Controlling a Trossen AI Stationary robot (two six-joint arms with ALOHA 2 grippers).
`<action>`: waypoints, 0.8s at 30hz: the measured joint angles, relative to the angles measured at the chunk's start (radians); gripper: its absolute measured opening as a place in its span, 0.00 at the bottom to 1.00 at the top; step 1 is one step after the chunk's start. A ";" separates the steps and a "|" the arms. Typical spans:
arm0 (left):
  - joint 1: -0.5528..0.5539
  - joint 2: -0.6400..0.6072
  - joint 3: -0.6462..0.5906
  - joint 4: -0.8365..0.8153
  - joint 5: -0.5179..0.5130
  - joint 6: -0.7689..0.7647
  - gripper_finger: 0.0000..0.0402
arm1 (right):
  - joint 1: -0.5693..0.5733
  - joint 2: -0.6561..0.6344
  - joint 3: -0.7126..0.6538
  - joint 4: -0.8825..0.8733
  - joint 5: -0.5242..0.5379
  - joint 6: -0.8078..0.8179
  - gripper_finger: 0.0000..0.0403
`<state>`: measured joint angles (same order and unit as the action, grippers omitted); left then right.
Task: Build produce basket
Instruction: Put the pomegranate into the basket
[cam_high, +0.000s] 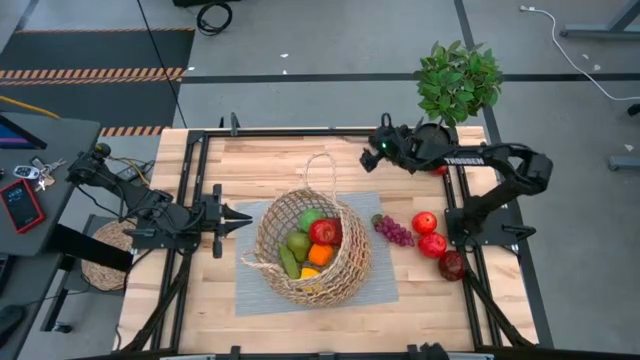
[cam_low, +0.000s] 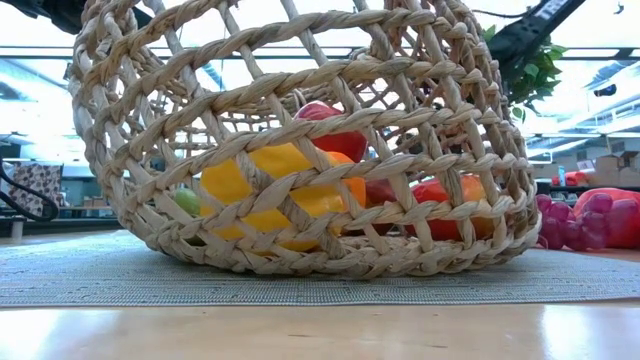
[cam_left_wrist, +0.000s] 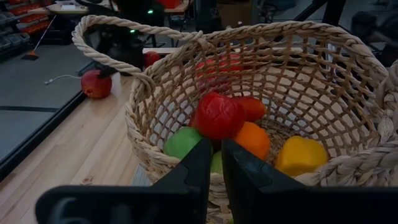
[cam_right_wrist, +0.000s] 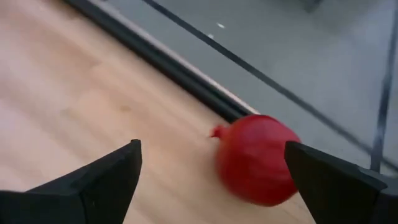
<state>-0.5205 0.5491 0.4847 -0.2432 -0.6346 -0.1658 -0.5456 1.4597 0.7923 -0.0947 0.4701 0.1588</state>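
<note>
right gripper: I have the right gripper (cam_right_wrist: 211, 180) spread wide and empty, out at the far right part of the table, near the potted plant (cam_high: 457, 80).
target fruit: a round red fruit (cam_right_wrist: 256, 158), likely a pomegranate, lies on the bare wood close to the table's far edge rail. It sits ahead of my open fingers and closer to one finger than the other, not yet between them.
long axis: the fruit is nearly round, with a small pointed crown on one side; I see no real long axis to line up with.
nearer arm: the right arm is plainly the nearer one; I judge this pick belongs to it.
coming move: I would shift sideways to centre the fruit, then go forward and down.
left gripper: my left gripper (cam_high: 243, 218) is pinched closed with nothing in it, just beside the basket's (cam_high: 345, 272) near-left rim, pointing into it.
basket: it sits mid-table on a grey mat (cam_high: 385, 285), tipped over, holding red, green, orange and yellow pieces.
other produce: grapes (cam_high: 394, 231) and three red fruits (cam_high: 432, 244) lie right of the basket, apart from it.
</note>
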 joint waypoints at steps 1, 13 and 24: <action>0.000 0.000 0.000 0.000 0.000 0.000 0.12 | -0.020 0.013 0.008 -0.001 0.000 0.018 0.99; 0.000 0.000 0.000 0.000 0.000 0.000 0.12 | -0.190 0.128 0.023 0.049 -0.105 0.192 0.99; 0.000 0.000 0.000 0.000 0.000 0.000 0.12 | -0.252 0.213 0.027 0.109 -0.233 0.225 0.99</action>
<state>-0.5205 0.5495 0.4847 -0.2432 -0.6344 -0.1658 -0.7979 1.6729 0.8192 0.0142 0.2373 0.3839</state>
